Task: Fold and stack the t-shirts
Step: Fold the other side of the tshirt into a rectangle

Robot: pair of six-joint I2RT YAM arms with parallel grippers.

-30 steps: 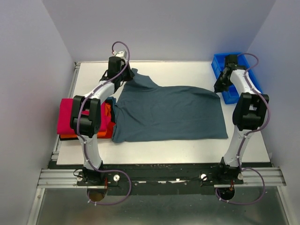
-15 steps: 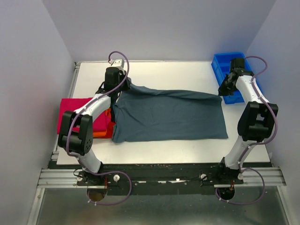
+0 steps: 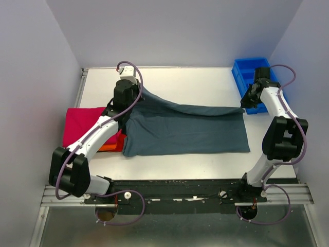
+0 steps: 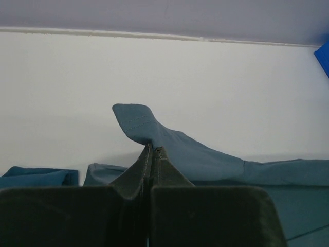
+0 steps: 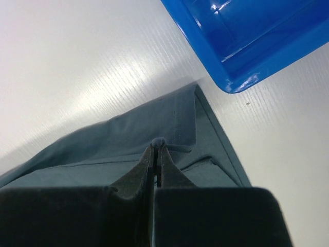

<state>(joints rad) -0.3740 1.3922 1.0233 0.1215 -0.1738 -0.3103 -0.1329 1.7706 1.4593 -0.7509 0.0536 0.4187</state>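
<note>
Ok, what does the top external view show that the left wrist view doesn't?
Only top external: the crimson-pink t-shirt over the orange t-shirt at the left, and the right gripper on the grey-blue t-shirt at its far corner. Only left wrist: the left gripper, jaws shut on a raised fold, close up. Both: that t-shirt, the white table, the blue tray.

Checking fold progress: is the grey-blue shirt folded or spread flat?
Mid-fold: the grey-blue shirt lies mostly spread, its far edge lifted, pinched by left gripper and right gripper.
</note>
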